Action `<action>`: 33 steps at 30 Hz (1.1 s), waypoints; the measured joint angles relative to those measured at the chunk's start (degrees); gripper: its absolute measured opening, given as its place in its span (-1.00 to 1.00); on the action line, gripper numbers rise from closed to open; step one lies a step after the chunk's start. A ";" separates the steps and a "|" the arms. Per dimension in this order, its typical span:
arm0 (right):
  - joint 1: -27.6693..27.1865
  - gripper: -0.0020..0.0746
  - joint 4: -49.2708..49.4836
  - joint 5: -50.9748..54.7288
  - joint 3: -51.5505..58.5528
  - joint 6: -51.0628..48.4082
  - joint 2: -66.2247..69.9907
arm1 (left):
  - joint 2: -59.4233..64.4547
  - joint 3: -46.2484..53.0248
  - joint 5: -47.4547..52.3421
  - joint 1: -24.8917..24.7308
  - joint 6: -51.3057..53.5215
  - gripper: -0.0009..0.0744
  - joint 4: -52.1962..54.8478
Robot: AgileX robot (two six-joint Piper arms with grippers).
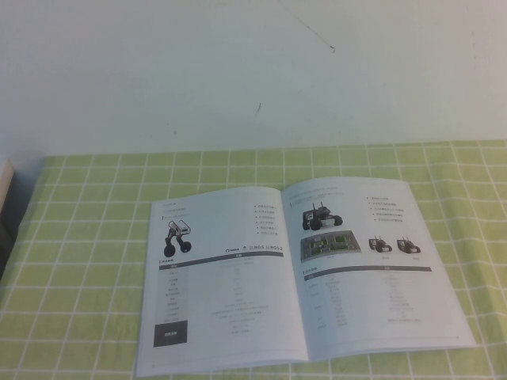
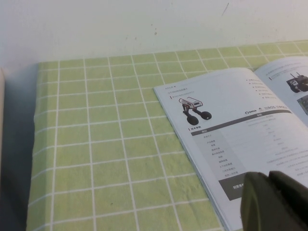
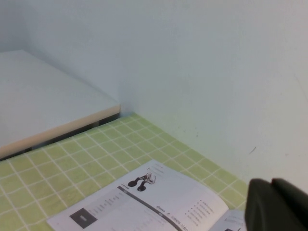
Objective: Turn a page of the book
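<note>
Book [image 1: 297, 273] lies open and flat on the green checked tablecloth [image 1: 87, 261], near the table's front edge and a bit right of centre in my high view. Left leaf is the page [image 1: 218, 277]: I see the big-wheeled robot photo [image 1: 177, 236] near its top, a dark bar under it, a fine-text table, and a black box [image 1: 172, 333] at the bottom left corner. Right leaf [image 1: 376, 265] shows one robot photo on top, a row of smaller photos below, then a dark bar and table. Both leaves lie down, no sheet lifted. Neither arm shows in my high view. Left gripper [image 2: 274, 202] appears only as a dark blob at the edge of the left wrist view, over the near corner of the page by the black box; can't tell if its fingers are apart or together. Right gripper [image 3: 276, 204] is the same, a dark blob in the corner of the right wrist view, above the book's right side; finger state can't tell. White wall [image 1: 253, 71] runs behind the table; a pale board [image 3: 43, 110] sits at the left end.
</note>
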 joint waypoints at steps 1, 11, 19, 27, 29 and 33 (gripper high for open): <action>0.00 -0.96 0.00 0.60 0.00 0.00 0.00 | 0.00 0.00 -0.08 0.00 0.00 -0.98 0.00; 0.00 -0.96 -0.21 1.65 0.13 0.27 0.00 | 0.00 0.13 -0.21 0.00 0.00 -0.98 0.00; 0.00 -0.96 -4.24 -10.61 4.51 -2.04 -0.24 | 0.00 0.36 -0.24 0.00 -0.16 -0.98 -0.14; -0.10 -0.96 -25.04 -20.52 10.35 6.46 -4.97 | 0.00 0.49 -0.34 0.00 -0.16 -0.98 -0.24; -0.96 -0.96 -39.06 -21.16 12.99 19.04 -7.37 | 0.00 0.49 -0.34 0.00 -0.16 -0.98 -0.24; -5.86 -0.96 -59.32 -19.00 19.24 42.86 -13.78 | 0.00 0.49 -0.34 0.00 -0.16 -0.98 -0.24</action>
